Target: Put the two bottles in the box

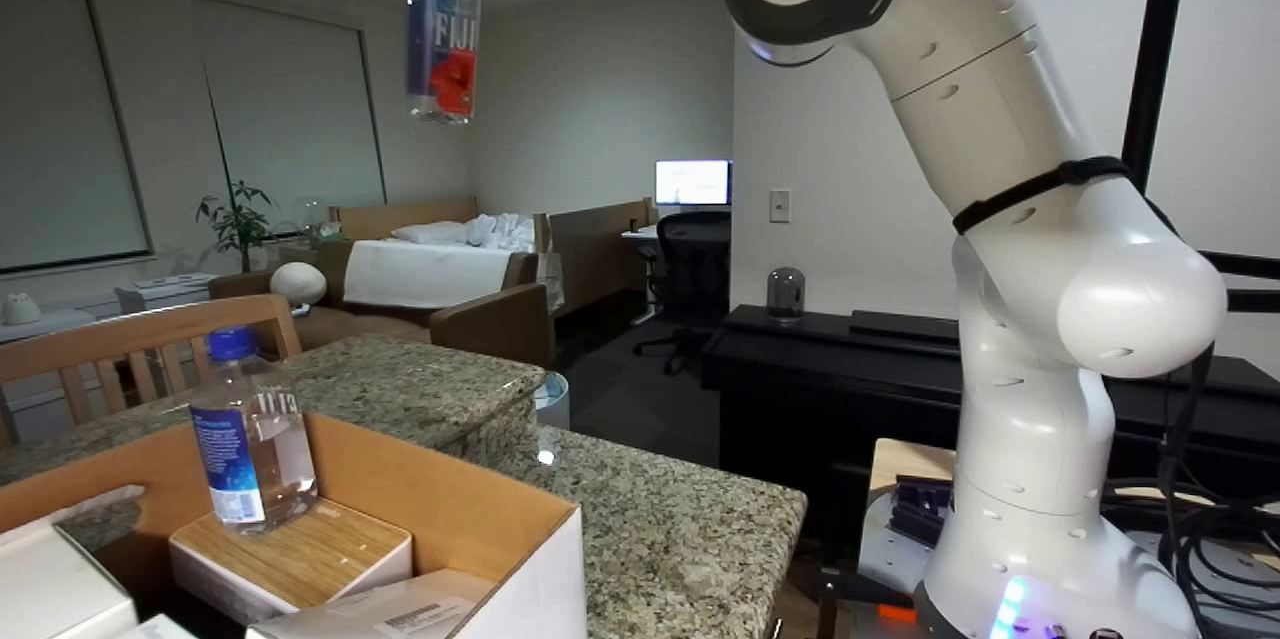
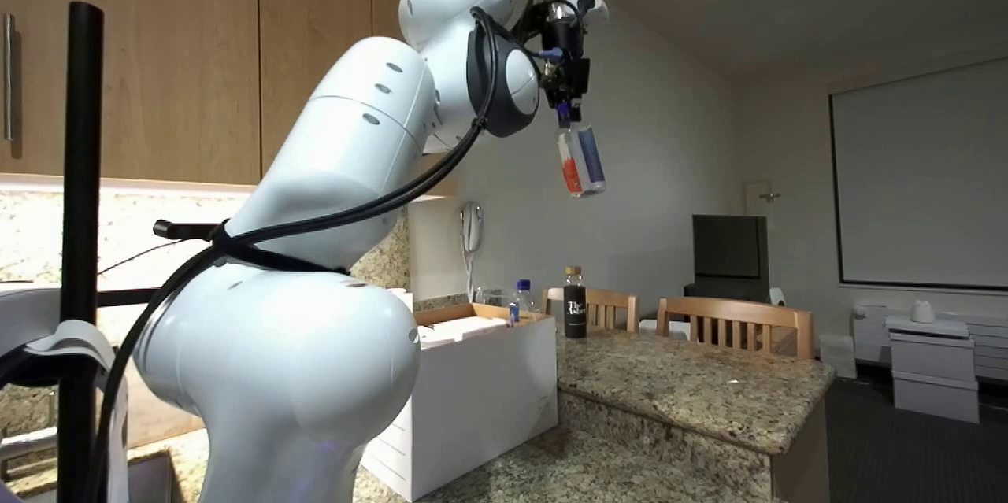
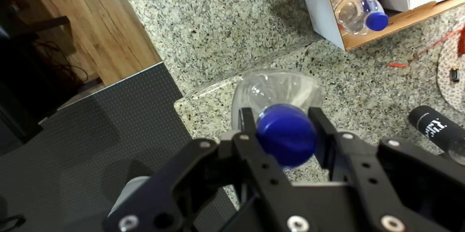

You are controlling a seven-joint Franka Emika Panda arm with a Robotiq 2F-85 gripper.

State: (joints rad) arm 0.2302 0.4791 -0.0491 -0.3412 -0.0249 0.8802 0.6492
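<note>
Bottle [image 1: 443, 39] hangs clear of box rim [image 1: 450, 471].

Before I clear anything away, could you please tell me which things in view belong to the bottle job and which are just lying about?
Belongs to the job:
cardboard box
FIJI water bottle, held by the pincer
second blue-capped bottle, inside the box

Not part of it:
black bottle with lettering
wooden chairs
office chair
wall telephone
</note>
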